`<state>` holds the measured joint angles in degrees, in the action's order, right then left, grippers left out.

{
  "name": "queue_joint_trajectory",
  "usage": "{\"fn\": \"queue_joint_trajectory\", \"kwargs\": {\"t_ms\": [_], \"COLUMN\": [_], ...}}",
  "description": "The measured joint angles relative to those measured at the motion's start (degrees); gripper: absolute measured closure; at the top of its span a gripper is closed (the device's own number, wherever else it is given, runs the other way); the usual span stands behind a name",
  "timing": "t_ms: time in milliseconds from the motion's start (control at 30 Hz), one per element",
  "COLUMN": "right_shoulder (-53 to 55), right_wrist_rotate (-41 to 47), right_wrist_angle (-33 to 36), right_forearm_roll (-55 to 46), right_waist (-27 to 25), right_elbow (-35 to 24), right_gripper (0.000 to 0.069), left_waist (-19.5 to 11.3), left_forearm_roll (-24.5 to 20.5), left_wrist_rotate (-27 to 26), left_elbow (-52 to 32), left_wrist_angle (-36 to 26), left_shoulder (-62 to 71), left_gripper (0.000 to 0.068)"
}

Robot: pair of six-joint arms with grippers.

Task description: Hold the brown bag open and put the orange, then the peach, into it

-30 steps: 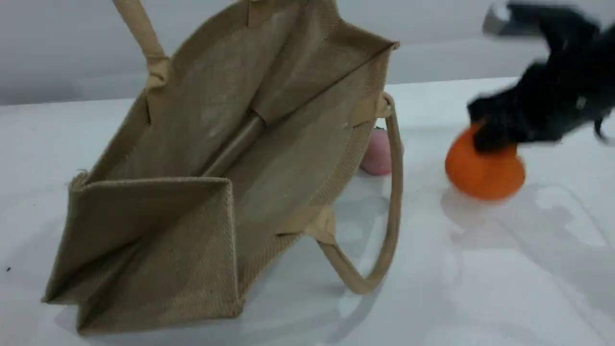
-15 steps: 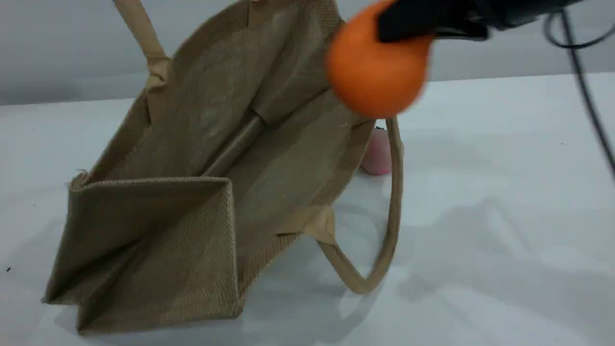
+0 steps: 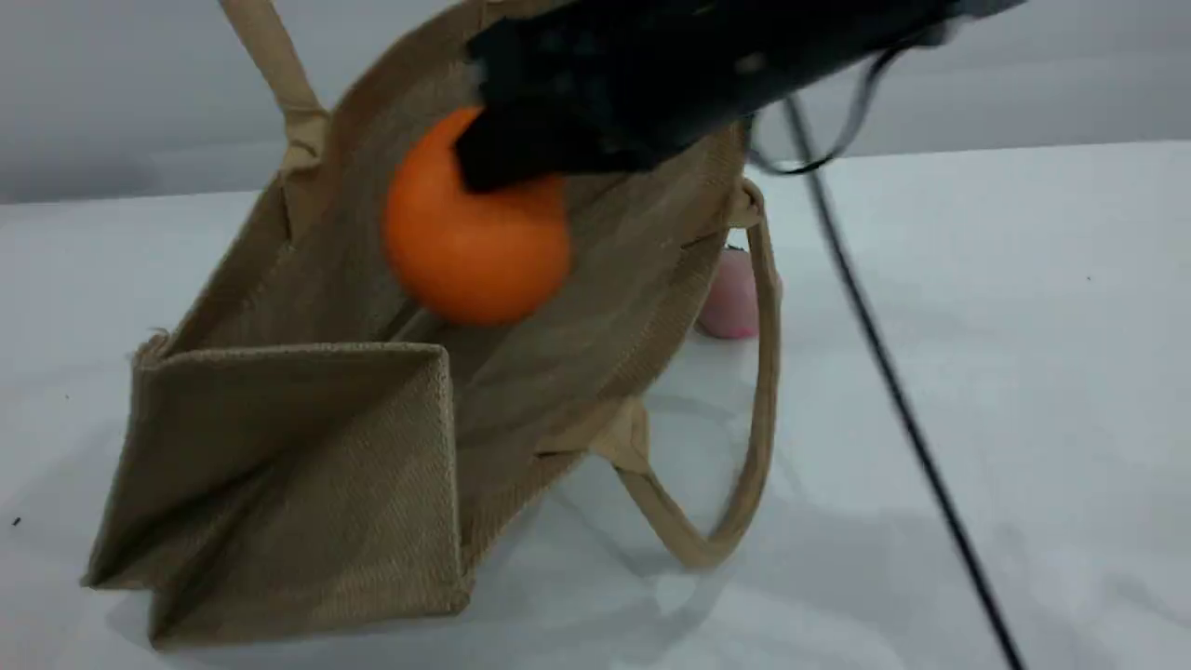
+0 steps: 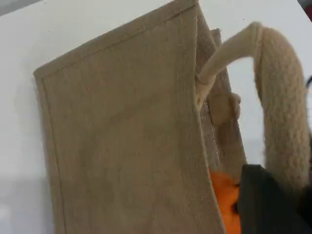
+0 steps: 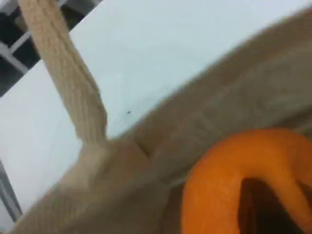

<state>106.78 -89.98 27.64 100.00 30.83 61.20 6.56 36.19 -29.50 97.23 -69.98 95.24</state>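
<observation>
The brown bag (image 3: 326, 447) lies on its side with its mouth gaping toward the upper right. Its upper handle (image 3: 279, 84) is pulled taut up out of the scene view, and this handle (image 4: 282, 97) fills the right of the left wrist view. My left gripper itself does not show clearly; it is shut on that handle. My right gripper (image 3: 507, 172), black and blurred, is shut on the orange (image 3: 475, 242) inside the bag's mouth, above the lower wall. A dark fingertip (image 5: 258, 204) presses into the orange (image 5: 214, 185). The peach (image 3: 730, 298) rests on the table behind the bag's lower handle (image 3: 754, 400).
A black cable (image 3: 884, 372) hangs from the right arm and runs slantwise over the white table (image 3: 1023, 279) to the bottom edge. A grey wall stands behind the table.
My right gripper lifted the orange off the table at the right, carried it up and leftward, and now holds it inside the bag's mouth. Bag and peach stayed put.
</observation>
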Motion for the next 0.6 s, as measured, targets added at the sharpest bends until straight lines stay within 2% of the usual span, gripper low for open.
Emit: {"fn": "queue_joint_trajectory", "kwargs": {"t_ms": [200,300,400,600], "right_shoulder": [10.0,13.34,13.83,10.94], "right_wrist_rotate": [0.06,0.06,0.06,0.0], "right_wrist_angle": [3.27,3.85,3.2,0.48], "right_forearm_roll": [-0.03,0.05,-0.21,-0.04], "right_waist": [1.19,1.38,1.27,1.19], "right_elbow": [7.77,9.03,8.98,8.97], "right_gripper": [0.0641,0.0605,0.0513,0.0231], "left_waist": [0.0,0.0,0.0,0.0], "left_forearm_roll": [0.0,0.0,0.0,0.0], "left_wrist_rotate": [0.0,0.0,0.0,0.0], "left_elbow": [0.0,0.0,0.0,0.0], "left_wrist_angle": [0.0,0.0,0.0,0.0], "left_shoulder": [0.0,0.0,0.0,0.0], "left_gripper": [0.0594,0.0594,0.0594,0.0594]}}
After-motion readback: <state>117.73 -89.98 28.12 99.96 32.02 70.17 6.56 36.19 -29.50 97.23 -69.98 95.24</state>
